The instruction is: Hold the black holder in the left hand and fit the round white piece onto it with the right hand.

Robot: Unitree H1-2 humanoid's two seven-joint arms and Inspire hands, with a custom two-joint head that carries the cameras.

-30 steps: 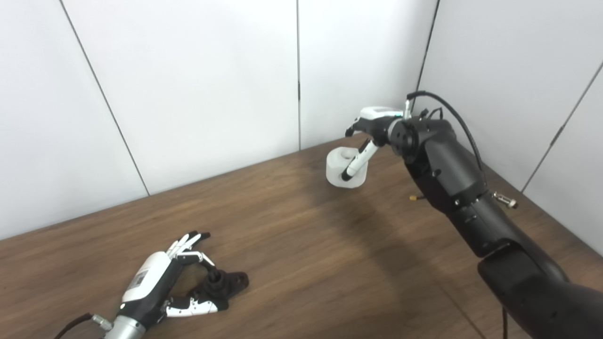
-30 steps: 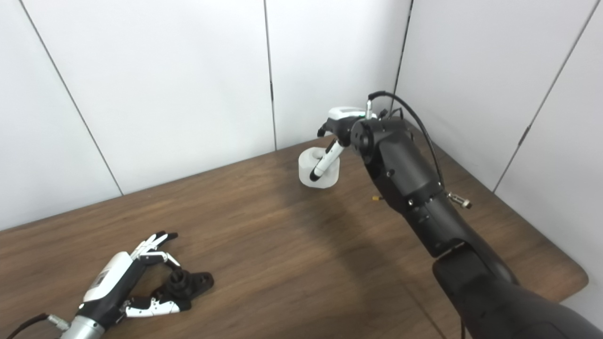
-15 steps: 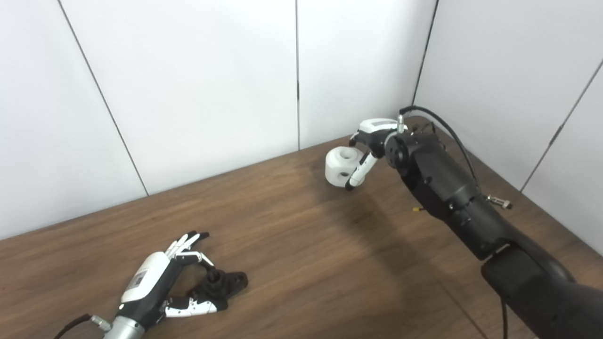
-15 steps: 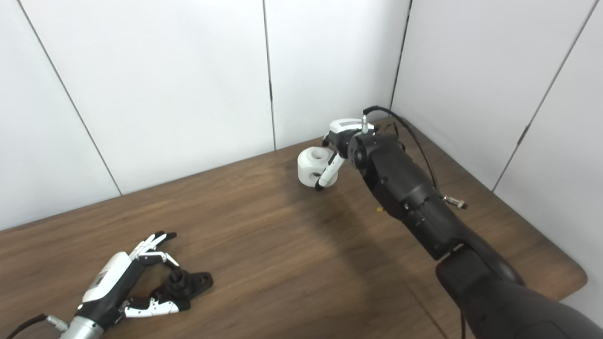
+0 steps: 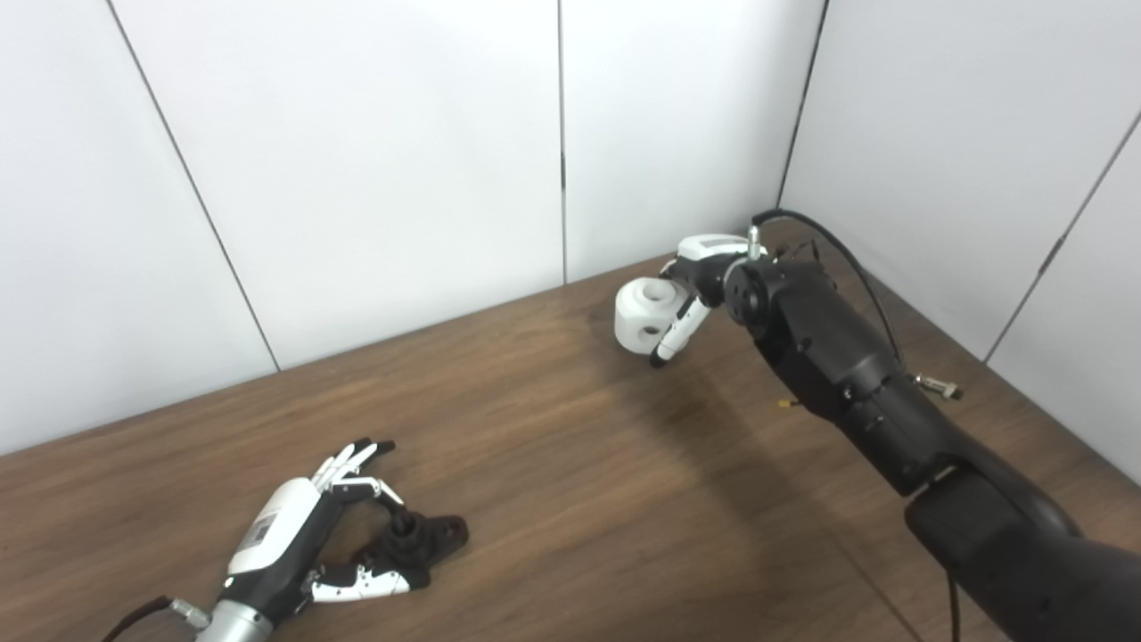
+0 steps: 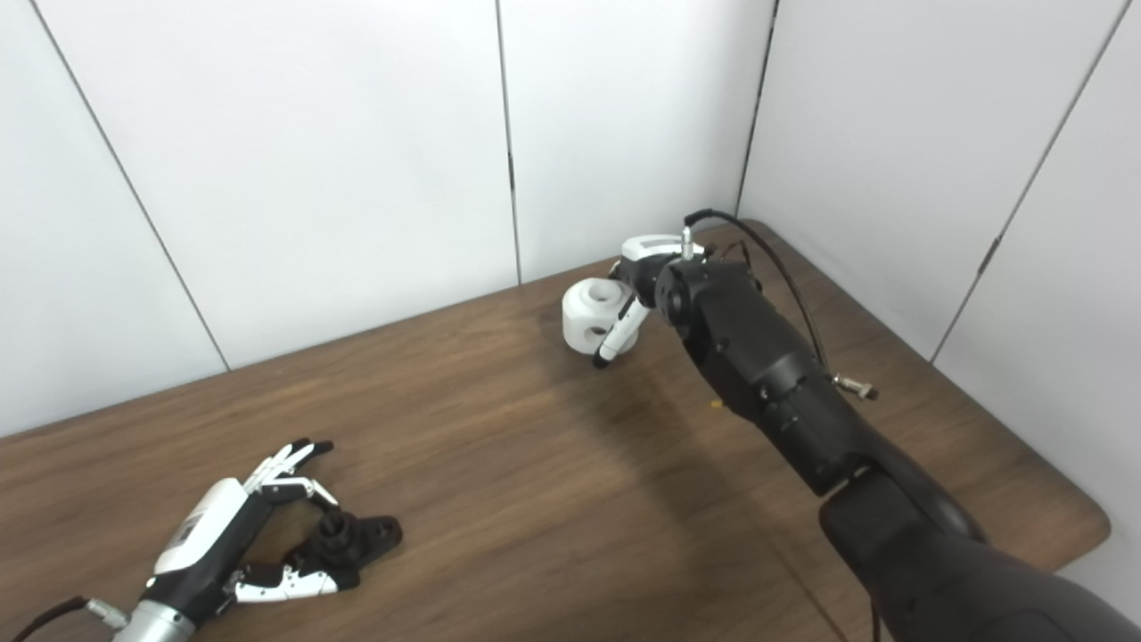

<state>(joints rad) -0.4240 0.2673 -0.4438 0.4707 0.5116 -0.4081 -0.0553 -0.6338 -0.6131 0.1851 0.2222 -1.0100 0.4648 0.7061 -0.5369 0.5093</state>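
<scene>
Right hand [image 5: 704, 267] reaches to the table's [image 5: 570, 464] far corner, fingers closed around the white piece [image 5: 644, 314], whose bore tilts up and left. Left hand [image 5: 303, 535] lies low, fingers curled round the black holder [image 5: 419, 539] on the table.

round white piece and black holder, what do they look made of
Round white piece: probably plastic, possibly printed; matte, evenly white, with clean round holes in top and side. Black holder: looks like matte black plastic, dull and without glints; too small for certainty.
</scene>
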